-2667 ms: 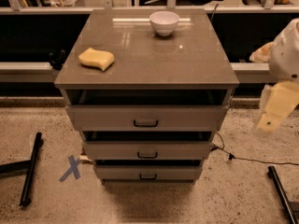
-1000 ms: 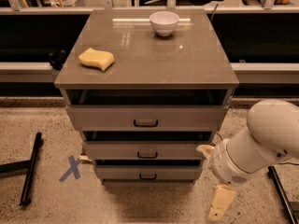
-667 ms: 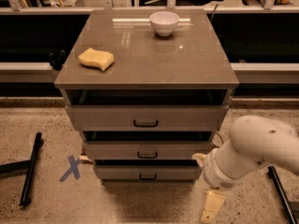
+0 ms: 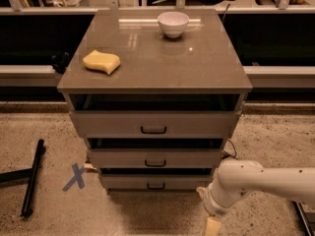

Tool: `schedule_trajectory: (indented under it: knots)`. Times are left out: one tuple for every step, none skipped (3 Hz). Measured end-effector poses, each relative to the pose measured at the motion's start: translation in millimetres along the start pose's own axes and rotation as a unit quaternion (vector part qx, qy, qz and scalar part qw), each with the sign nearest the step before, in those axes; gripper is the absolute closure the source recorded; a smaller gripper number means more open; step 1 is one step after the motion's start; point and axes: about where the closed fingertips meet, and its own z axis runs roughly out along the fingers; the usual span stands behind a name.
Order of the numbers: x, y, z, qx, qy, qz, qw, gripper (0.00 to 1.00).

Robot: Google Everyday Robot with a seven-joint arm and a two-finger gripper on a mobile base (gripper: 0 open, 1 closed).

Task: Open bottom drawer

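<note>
The bottom drawer (image 4: 155,182) is the narrowest grey-beige front, lowest of three on the cabinet, with a small black loop handle (image 4: 156,186) at its centre. It sits pushed in, behind the two fronts above. My white arm (image 4: 256,180) comes in from the right edge, low over the floor. My gripper (image 4: 212,226) hangs at the bottom edge of the view, to the lower right of the bottom drawer and apart from it. Two beige fingers show.
The mid drawer (image 4: 155,158) and top drawer (image 4: 153,124) stand above. On the cabinet top (image 4: 197,68) are a white bowl (image 4: 173,23) and a yellow sponge (image 4: 101,62). A blue tape cross (image 4: 75,176) and a black bar (image 4: 32,177) lie on the floor at left.
My arm has dropped from the upper right to low beside the cabinet, then moved left, bringing the gripper closer to the bottom drawer's right corner. The drawers have not moved.
</note>
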Motion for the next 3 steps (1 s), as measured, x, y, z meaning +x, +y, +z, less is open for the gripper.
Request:
schedule_trajectory:
  knots:
    - [0, 14, 16, -0.023, -0.007, 0.006, 0.9997, 0.00]
    - [-1, 12, 11, -0.019, -0.006, 0.005, 0.9998, 0.00]
    - [4, -8, 41, -0.014, -0.012, -0.005, 0.9998, 0.00]
